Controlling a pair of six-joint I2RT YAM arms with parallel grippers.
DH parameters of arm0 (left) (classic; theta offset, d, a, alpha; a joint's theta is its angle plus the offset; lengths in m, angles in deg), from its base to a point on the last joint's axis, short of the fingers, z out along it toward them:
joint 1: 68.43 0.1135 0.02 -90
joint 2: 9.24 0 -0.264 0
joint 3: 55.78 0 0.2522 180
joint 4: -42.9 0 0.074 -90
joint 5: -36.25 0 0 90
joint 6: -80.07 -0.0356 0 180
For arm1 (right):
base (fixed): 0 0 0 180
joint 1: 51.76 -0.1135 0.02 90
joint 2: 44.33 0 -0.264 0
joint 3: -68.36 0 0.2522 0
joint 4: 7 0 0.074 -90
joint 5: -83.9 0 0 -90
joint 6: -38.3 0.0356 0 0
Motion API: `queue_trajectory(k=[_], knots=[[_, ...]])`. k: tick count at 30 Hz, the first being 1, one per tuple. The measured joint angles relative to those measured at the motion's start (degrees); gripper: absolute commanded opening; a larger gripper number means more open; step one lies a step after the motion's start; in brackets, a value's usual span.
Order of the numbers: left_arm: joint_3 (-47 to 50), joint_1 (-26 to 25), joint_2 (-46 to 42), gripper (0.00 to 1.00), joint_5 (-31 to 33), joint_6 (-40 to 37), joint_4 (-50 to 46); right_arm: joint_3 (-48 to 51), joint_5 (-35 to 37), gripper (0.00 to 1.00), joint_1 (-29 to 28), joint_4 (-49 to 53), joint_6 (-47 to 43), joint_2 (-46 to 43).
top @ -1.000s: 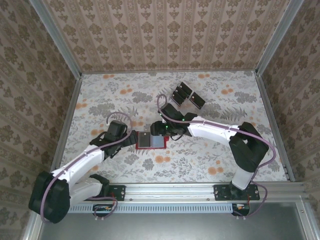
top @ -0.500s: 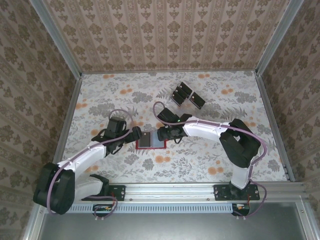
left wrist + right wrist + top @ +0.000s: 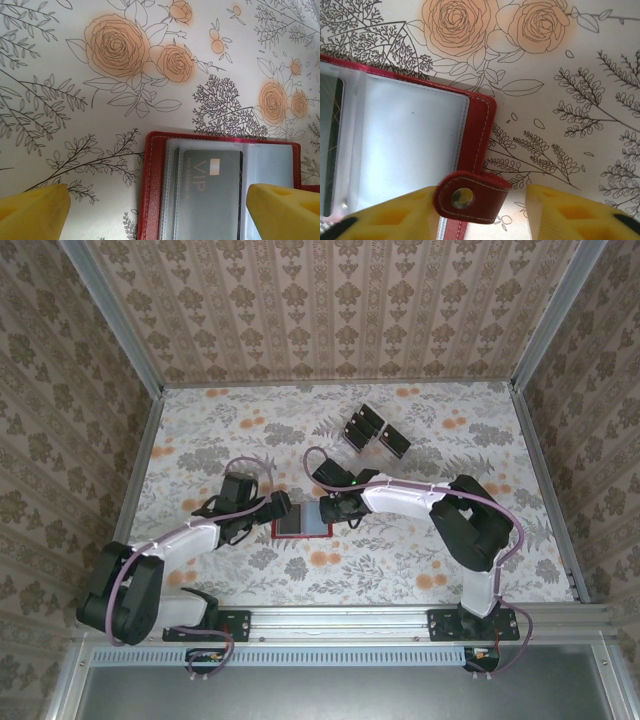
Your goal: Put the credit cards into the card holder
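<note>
Credit card (image 3: 210,200) lies inside the card holder (image 3: 150,200).

Floral-printed table (image 3: 200,430) within beige damask-papered walls (image 3: 320,310), aluminium rail (image 3: 340,620) in front.

The left arm (image 3: 185,539) and right arm (image 3: 410,498) share one build: glossy white link shells between bulky black joint housings. A thin purple cable (image 3: 240,463) loops off each, and a small green light (image 3: 352,481) glows on the right one. Black base plates (image 3: 222,623) carry small screws. The left arm's fingers (image 3: 35,212) and the right arm's fingers (image 3: 570,215) are bright yellow wedges.
</note>
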Motion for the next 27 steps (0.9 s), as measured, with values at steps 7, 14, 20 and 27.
queue_trajectory(k=[7, 14, 20, 27], knots=[[0.31, -0.50, 2.56, 1.00, -1.25, 0.04, 3.21, 0.20, 0.20, 0.10, 0.00, -0.07, 0.00, 0.00], [0.35, -1.90, 3.61, 1.00, -0.63, 0.04, 5.51, 1.86, -0.17, 0.05, 0.39, -1.70, 0.83, 0.00], [0.85, -2.73, 4.22, 1.00, -0.13, 0.48, 7.89, 2.45, -0.74, 0.05, 0.50, -2.89, 1.51, -0.02], [1.25, -4.09, 4.92, 1.00, 0.72, 1.07, 10.36, 4.83, -3.93, 0.02, 1.60, -6.82, 3.06, -0.42]])
